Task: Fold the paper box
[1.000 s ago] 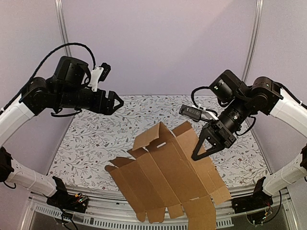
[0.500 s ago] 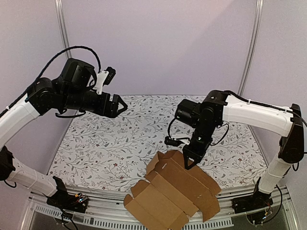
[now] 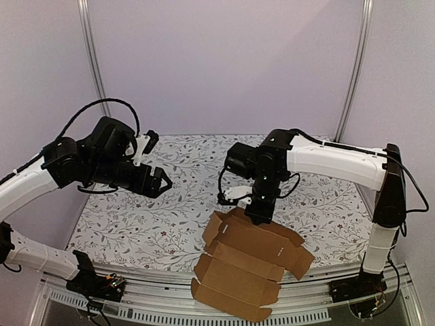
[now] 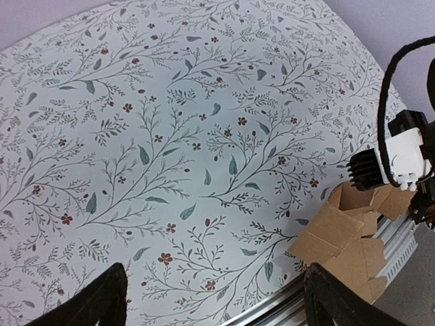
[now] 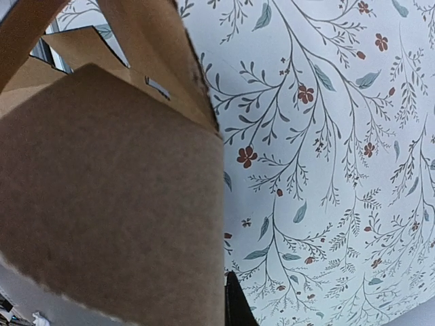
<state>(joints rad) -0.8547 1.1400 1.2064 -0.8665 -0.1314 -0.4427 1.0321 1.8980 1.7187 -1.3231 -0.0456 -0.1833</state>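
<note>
The right gripper [image 3: 259,216] has swung the paper box [image 3: 246,265] down. The sheet now hangs at six o'clock over the table [image 3: 129,217], overhanging the near edge. The right jaws are together, seemingly pinching the sheet's far edge. The left gripper [image 3: 164,183] hovers at nine o'clock with jaws apart, free to start creasing.

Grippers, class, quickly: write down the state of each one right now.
Left gripper: open, holding nothing.
Right gripper: shut on the far edge of the paper box.
</note>
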